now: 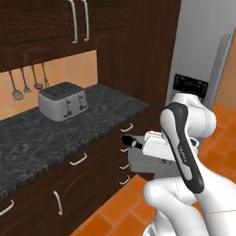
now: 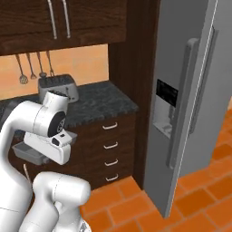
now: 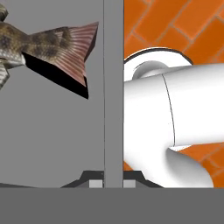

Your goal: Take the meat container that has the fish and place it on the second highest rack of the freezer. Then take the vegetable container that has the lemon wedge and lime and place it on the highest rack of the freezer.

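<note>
One fish (image 3: 43, 46) in one tool-clamped container (image 3: 113, 87)

A silver four-slot toaster (image 1: 63, 100) stands on the dark speckled tabletop (image 1: 41, 138), against the orange backsplash. Four utensils (image 1: 27, 81) hang on the wall just left of it. Dark wood drawers (image 2: 108, 147) sit below, upper cabinets (image 1: 55, 27) above. Orange tiled floor (image 2: 199, 195).

No lettering can be read anywhere. The arm (image 1: 184, 152) carries a small pale mark on its dark stripe in the left base view, too blurred to make out. The dark panel (image 2: 166, 93) on the fridge door shows no legible characters, and the toaster (image 1: 63, 101) shows no brand.
</note>
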